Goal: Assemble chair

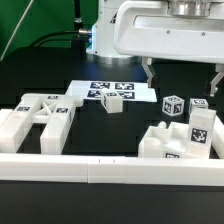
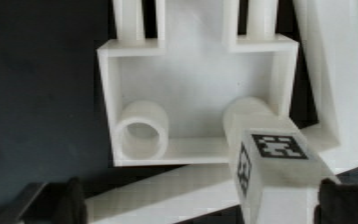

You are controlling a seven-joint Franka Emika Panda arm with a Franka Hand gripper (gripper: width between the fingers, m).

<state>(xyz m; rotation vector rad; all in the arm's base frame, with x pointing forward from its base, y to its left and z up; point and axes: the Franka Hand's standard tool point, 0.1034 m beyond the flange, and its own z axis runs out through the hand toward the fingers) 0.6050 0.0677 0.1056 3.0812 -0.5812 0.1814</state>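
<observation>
The gripper (image 1: 184,74) hangs with its fingers spread wide, grasping nothing, above the chair's seat panel (image 2: 185,95) at four o'clock in the exterior view. The panel is white and blocky with two round sockets, and a tagged square leg (image 2: 274,160) stands in one of them. A slotted panel (image 1: 40,118) lies at nine o'clock.

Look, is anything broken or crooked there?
Nothing looks broken or spilled. The only crooked thing: a tagged leg looks slanted over the seat panel below the open tool, next to an empty round hole. It may be the camera angle.
</observation>
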